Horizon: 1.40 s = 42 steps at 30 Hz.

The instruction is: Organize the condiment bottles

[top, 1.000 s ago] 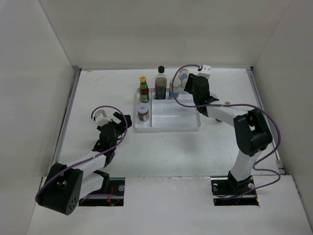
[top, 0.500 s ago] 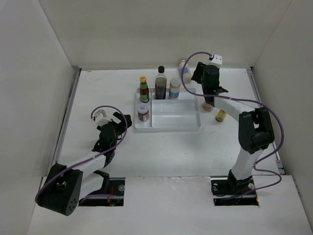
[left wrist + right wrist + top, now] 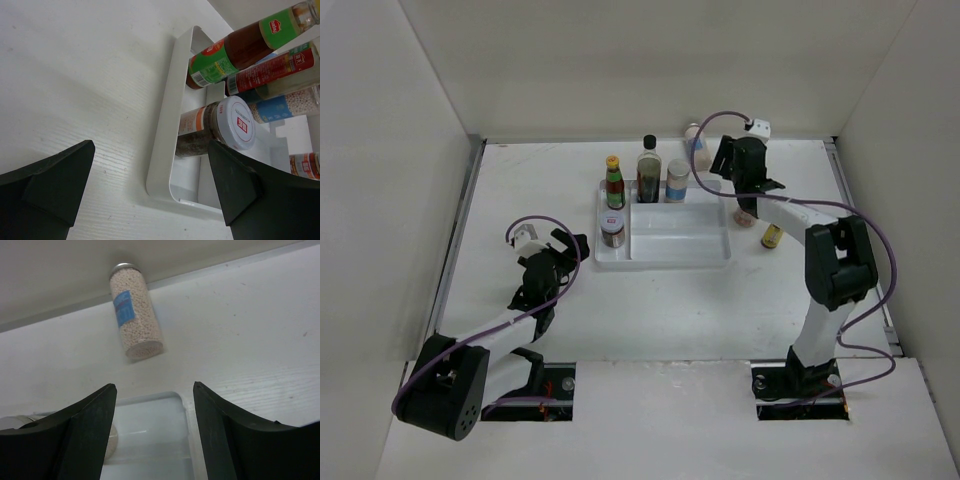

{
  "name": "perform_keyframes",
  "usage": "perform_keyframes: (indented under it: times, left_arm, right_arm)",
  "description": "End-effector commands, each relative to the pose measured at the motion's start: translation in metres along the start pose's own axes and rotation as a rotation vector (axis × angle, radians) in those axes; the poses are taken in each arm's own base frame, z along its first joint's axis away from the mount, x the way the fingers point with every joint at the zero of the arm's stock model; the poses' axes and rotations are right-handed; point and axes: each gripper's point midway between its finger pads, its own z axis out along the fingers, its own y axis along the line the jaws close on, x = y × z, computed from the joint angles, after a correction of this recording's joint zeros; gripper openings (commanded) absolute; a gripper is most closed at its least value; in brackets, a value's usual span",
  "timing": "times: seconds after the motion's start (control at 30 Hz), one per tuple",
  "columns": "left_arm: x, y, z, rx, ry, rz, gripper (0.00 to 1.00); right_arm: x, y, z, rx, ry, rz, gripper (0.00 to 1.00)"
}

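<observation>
A white tray [image 3: 680, 250] holds a yellow-capped red sauce bottle [image 3: 614, 183], a tall dark black-capped bottle [image 3: 649, 172], a pale shaker [image 3: 677, 181] and a short jar [image 3: 612, 231]. A second pale shaker [image 3: 695, 145] lies by the back wall and shows its base in the right wrist view [image 3: 136, 315]. A short jar [image 3: 745, 216] and a small yellow-capped dark bottle [image 3: 772, 236] stand right of the tray. My right gripper [image 3: 720, 165] [image 3: 154, 386] is open and empty over the tray's back right corner. My left gripper [image 3: 570, 250] [image 3: 150, 145] is open and empty, left of the tray.
In the left wrist view the tray's rim [image 3: 165, 140] lies between my fingers, with the white-lidded jar [image 3: 220, 127] and red sauce bottle [image 3: 235, 50] behind it. White walls enclose the table at the back and on both sides.
My right gripper has moved right and back from the tray's back row, leaving the pale shaker standing there and uncovering the jar and small bottle. The left arm has not moved.
</observation>
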Motion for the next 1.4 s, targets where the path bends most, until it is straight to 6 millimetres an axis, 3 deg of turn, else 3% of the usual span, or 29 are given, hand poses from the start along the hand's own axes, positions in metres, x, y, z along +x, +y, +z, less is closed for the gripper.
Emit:
perform_keyframes:
  times: [0.0,0.17,0.5,0.63,0.77,0.9,1.03,1.2,1.3,1.37]
  left_arm:
    - [-0.013,-0.016,0.003,0.05,-0.041,-0.027,1.0]
    - [-0.01,-0.019,0.002,0.059,-0.031,-0.027,1.0]
    - [-0.001,-0.026,0.002,0.08,-0.005,-0.024,1.0]
    - [-0.003,-0.027,-0.001,0.088,-0.015,-0.027,1.0]
    - [-0.001,-0.027,0.0,0.087,-0.007,-0.026,1.0]
    - [-0.003,-0.026,-0.002,0.086,-0.017,-0.028,1.0]
    - [-0.003,-0.024,-0.002,0.082,-0.013,-0.028,1.0]
    - [-0.002,-0.023,-0.001,0.077,-0.008,-0.027,1.0]
    - [-0.003,-0.025,-0.002,0.086,-0.014,-0.03,1.0]
    - [0.0,-0.024,0.0,0.08,-0.005,-0.026,1.0]
  right_arm:
    - [-0.041,-0.015,-0.028,0.066,-0.103,0.007,0.71]
    - [-0.04,-0.056,-0.058,0.217,-0.136,0.003,0.76]
    - [-0.043,-0.13,-0.143,0.472,-0.252,0.008,0.88]
    - [-0.022,-0.142,-0.155,0.489,-0.204,-0.011,0.89]
    - [0.0,-0.138,-0.149,0.453,-0.14,-0.011,0.87]
    - [0.018,-0.134,-0.133,0.411,-0.086,0.025,0.81]
    - [0.02,-0.138,-0.121,0.411,-0.071,0.045,0.64]
    - [0.022,-0.143,-0.122,0.444,-0.076,0.035,0.44]
    - [0.008,-0.148,-0.136,0.474,-0.133,0.046,0.35]
    - [-0.012,-0.135,-0.149,0.455,-0.185,0.037,0.33]
